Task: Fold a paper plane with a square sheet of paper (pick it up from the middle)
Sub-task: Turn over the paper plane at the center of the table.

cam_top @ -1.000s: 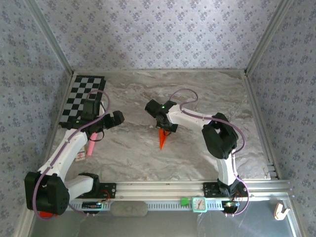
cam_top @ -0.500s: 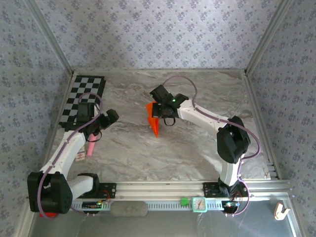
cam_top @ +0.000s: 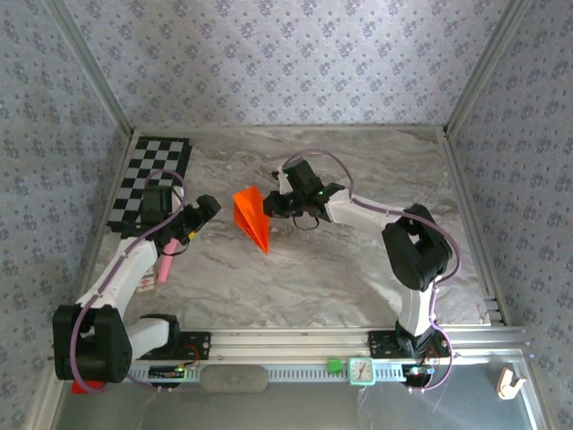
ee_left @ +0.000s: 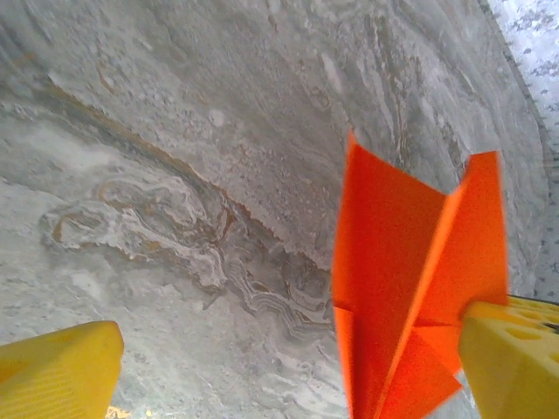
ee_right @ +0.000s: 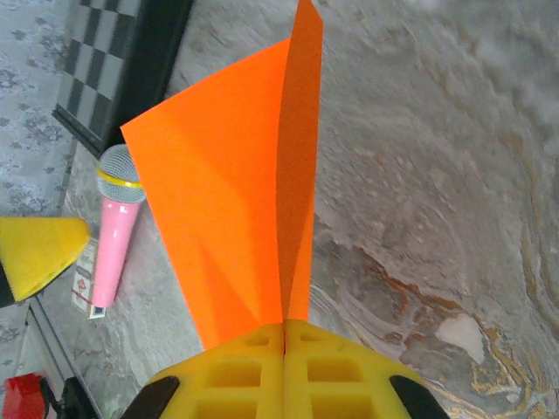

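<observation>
- The paper plane (cam_top: 252,218) is off the marble tabletop (cam_top: 358,269), just left of centre in the top view; it is already a folded orange dart with a centre crease
- Its long axis runs from about 11 o'clock to 5 o'clock in the top view; the broad end is up at 11, the pointed end down at 5
- The right gripper (cam_top: 274,207) is clenched on the plane's folded edge; in the right wrist view its yellow fingers (ee_right: 284,367) meet on the crease and the paper fans away from them; the plane lies at about 8 o'clock from this gripper
- The left gripper (cam_top: 204,213) is released, its jaws spread wide and holding nothing; the plane lies at about 3 o'clock from it, just beside; in the left wrist view the orange paper sits at the right-hand finger (ee_left: 515,358); I cannot tell whether they touch
- So the plane is between the two grippers; the right one has it, the left one faces it side-on to the long axis
- My judgement: the folding looks nearly done; any coming move by the left arm turns on its open jaws straddling the crease from 9 o'clock
- The pink microphone (cam_top: 166,269) and the checkerboard (cam_top: 148,184) lie off at 8 and 10 o'clock from the plane, well apart from it
</observation>
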Controlling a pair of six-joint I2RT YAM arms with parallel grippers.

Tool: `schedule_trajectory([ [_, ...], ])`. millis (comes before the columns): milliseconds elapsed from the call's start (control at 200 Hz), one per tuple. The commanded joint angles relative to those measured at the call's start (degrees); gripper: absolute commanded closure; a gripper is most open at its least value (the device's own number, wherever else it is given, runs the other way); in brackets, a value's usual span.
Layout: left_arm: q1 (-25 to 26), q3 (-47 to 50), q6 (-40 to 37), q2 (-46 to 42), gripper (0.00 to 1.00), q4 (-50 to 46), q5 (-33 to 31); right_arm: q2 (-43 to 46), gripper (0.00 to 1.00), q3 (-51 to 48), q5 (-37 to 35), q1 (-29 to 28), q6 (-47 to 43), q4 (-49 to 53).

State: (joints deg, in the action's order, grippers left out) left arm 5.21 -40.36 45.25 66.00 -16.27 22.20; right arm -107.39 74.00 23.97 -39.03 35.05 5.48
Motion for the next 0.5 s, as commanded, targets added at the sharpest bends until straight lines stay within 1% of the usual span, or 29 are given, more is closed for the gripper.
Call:
schedule_trajectory([
  [0,1.7,1.7,2.7,2.0,0.03,3.9,3.6,-1.2,1.0,-3.4,5.3,1.1,2.6,-6.7],
  [80,4.3,2.2,3.4,3.7,0.04,5.2,3.3,-1.5,1.0,-5.2,6.0,1.9,3.5,-8.7],
  [100,4.9,2.4,3.6,4.2,0.04,5.4,3.3,-1.5,1.0,-7.4,6.2,2.2,3.7,-9.2],
  [205,8.0,2.5,4.7,6.6,0.05,6.3,2.5,-1.4,1.0,-10.8,6.3,3.2,4.4,-11.2],
  [495,16.1,1.8,8.6,13.0,0.09,11.4,1.1,0.1,0.99,-16.5,5.3,4.9,5.4,-12.2],
])
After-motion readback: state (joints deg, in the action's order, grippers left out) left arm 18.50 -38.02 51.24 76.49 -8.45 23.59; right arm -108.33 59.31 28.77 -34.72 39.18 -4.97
